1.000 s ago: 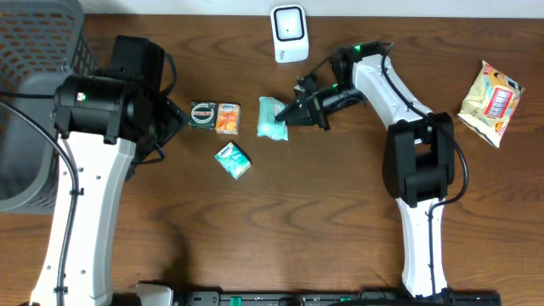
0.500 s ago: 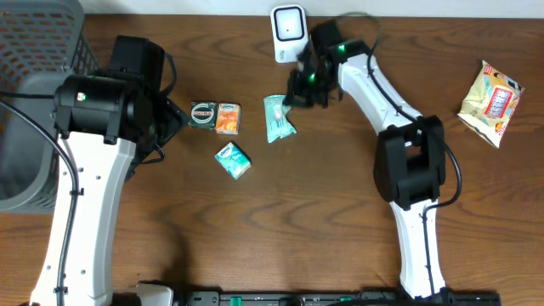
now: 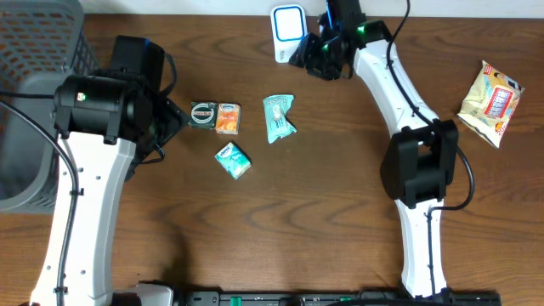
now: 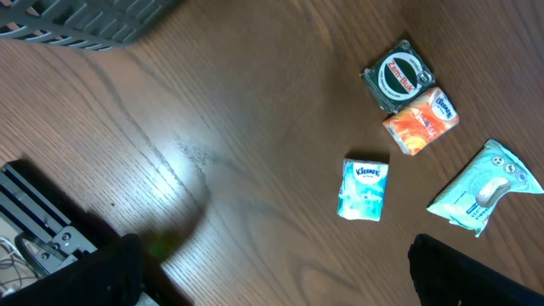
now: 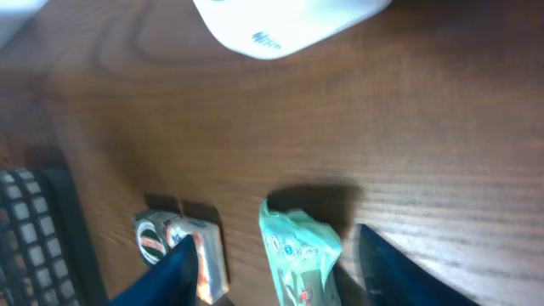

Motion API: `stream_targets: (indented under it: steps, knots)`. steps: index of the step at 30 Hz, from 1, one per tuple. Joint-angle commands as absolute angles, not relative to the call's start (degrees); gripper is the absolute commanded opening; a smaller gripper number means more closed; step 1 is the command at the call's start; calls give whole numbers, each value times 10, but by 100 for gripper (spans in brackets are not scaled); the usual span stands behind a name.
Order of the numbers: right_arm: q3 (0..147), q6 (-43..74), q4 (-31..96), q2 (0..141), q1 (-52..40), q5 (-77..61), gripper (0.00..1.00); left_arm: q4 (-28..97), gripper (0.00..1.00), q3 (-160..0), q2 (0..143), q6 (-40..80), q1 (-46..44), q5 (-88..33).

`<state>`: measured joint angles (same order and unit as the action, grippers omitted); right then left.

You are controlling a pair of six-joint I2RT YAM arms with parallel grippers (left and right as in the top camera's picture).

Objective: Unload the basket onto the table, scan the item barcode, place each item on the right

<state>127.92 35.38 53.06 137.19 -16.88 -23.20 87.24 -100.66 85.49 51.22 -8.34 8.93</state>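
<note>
The dark wood table (image 3: 323,212) carried the green packet (image 3: 278,117), lying free in front of the scanner (image 3: 288,32). The right gripper (image 5: 274,251), beside the scanner, stood partly open and empty; the left gripper (image 4: 272,255), well left of the scanner, was wide open, holding nothing

The left gripper (image 4: 272,259) hangs over the wooden table (image 4: 212,127), dark fingers (image 4: 106,272) spread wide at the bottom corners. Off to the right there's a green round-logo pack (image 4: 398,75) touching an orange pack (image 4: 421,121), a blue Kleenex pack (image 4: 364,189) below those, and a mint packet (image 4: 486,187) near it. A grey basket (image 4: 93,21) corner pokes in top left.
</note>
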Motion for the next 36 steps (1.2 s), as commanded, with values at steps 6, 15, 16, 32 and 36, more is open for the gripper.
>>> stream_targets:
  steps: [6, 15, 16, 32, 36]
  knots:
    - [1276, 312, 625, 1361, -242, -115, 99, 876, 98, -1006, 856, 515, -81, 93]
    - [1253, 281, 617, 1361, -281, -59, 84, 876, 98, -1006, 856, 515, -81, 93]
    - [1240, 282, 610, 1361, -283, -48, 86, 876, 98, -1006, 856, 515, -81, 93]
    - [1091, 235, 493, 1359, -284, -124, 18, 876, 98, -1006, 856, 515, -81, 93]
    - [1127, 229, 503, 1352, -274, -124, 7, 876, 98, -1006, 856, 515, -81, 93]
